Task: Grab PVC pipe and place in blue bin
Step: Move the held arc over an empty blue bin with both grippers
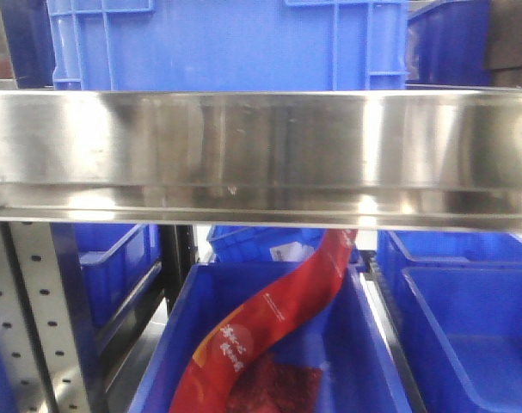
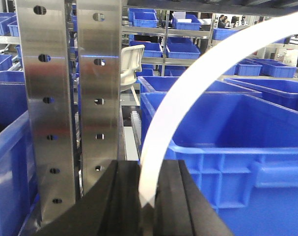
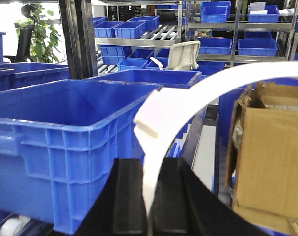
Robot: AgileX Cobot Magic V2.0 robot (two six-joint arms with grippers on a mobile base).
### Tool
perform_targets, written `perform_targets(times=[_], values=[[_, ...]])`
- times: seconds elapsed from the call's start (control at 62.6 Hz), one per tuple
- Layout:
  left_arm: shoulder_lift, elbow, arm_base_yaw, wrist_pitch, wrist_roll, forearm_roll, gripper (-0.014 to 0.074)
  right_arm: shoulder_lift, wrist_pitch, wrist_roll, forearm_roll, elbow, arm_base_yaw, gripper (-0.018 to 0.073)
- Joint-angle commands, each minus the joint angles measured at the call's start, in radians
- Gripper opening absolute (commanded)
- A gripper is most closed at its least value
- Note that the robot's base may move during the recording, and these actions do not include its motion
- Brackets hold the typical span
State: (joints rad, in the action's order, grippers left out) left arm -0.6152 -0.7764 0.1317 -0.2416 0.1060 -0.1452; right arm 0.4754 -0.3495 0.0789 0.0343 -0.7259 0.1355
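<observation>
The PVC pipe cannot be picked out with certainty in any view. The front view is half blocked by a steel shelf beam (image 1: pixel 261 146) and shows no arm, only a red packet (image 1: pixel 269 318) lying in a bin below.

The left gripper (image 2: pixel 149 201) points level past perforated uprights (image 2: pixel 48 98), with a blue bin (image 2: pixel 227 147) to its right. Its fingers are drawn together to a thin seam. A white curved strip (image 2: pixel 188 83) rises from the seam; whether it is pinched is unclear.

The right gripper (image 3: pixel 149 196) looks the same. Its own white band (image 3: pixel 188 98) arcs towards a cardboard box (image 3: pixel 266 152).
</observation>
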Motion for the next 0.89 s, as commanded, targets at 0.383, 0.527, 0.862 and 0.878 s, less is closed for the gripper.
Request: perform_targets(times=[0.383, 0.527, 0.862, 0.878], values=[[-0.001, -0.002, 0.001, 0.029, -0.002, -0.002, -0.0111, 0.002, 0.027, -0.002, 0.01, -0.001, 0.003, -0.0168], [-0.001, -0.002, 0.001, 0.029, -0.002, -0.002, -0.0111, 0.002, 0.027, -0.002, 0.01, -0.001, 0.003, -0.0168], [-0.001, -0.002, 0.001, 0.029, -0.002, -0.002, -0.0111, 0.002, 0.027, -0.002, 0.01, -0.001, 0.003, -0.0168], [-0.001, -0.002, 0.001, 0.029, -0.002, -0.002, -0.0111, 0.002, 0.027, -0.002, 0.01, -0.001, 0.003, -0.0168]])
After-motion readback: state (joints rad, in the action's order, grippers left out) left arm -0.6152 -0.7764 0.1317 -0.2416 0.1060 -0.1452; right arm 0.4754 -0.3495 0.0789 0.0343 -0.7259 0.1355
